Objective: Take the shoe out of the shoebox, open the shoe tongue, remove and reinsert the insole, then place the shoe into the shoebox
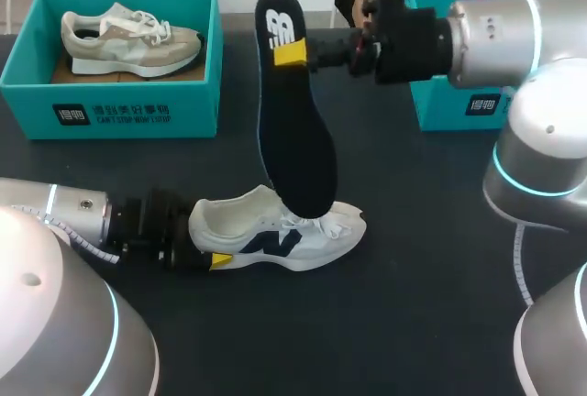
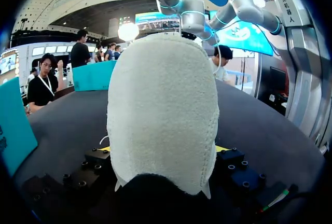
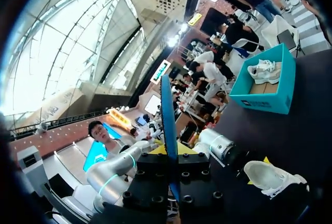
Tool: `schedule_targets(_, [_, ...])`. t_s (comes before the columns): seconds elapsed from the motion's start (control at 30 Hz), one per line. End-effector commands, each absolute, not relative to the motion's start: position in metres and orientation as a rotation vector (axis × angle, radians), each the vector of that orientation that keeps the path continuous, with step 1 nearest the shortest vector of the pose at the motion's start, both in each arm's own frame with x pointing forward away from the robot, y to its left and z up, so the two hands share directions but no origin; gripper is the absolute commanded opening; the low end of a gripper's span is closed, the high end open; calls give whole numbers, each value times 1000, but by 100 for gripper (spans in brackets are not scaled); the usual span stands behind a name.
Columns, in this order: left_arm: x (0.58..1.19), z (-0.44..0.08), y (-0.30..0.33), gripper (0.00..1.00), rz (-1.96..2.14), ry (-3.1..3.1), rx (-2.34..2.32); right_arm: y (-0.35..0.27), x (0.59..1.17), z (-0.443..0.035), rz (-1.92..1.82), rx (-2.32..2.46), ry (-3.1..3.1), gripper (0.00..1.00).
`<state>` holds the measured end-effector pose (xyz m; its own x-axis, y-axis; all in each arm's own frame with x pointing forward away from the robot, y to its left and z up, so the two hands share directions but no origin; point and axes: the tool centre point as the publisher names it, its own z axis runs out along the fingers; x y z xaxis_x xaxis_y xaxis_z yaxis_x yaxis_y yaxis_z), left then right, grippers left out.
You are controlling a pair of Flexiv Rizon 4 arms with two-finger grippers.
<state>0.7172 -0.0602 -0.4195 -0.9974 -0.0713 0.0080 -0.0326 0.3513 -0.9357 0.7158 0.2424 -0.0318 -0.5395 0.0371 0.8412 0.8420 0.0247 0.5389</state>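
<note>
A white shoe [image 1: 275, 231] stands on the dark table, toe to the right. My left gripper [image 1: 218, 260] is shut on its heel. In the left wrist view the heel [image 2: 162, 105] fills the space between the yellow tips of my left gripper [image 2: 162, 151], one on each side. My right gripper [image 1: 290, 53] is shut on the heel end of a dark insole [image 1: 293, 130]. The insole hangs steeply, its toe end in the air above the shoe. In the right wrist view the insole [image 3: 167, 110] shows edge-on between the fingers of my right gripper [image 3: 168, 154], with the shoe [image 3: 272, 175] below.
A teal shoebox [image 1: 110, 107] at the back left holds a beige shoe [image 1: 128, 38]. A second teal box [image 1: 440, 103] stands at the back right, partly behind my right arm [image 1: 495, 34].
</note>
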Motion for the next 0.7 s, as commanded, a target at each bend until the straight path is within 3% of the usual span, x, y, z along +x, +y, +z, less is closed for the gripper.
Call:
schedule_targets(0.03, [717, -423, -62, 0, -1768, 2553, -99, 218, 701, -17, -1598, -947, -1676, 0])
schedule_targets(0.7, [717, -423, -62, 0, -1768, 2553, -99, 218, 655, 6, -1590, -971, -1692, 0])
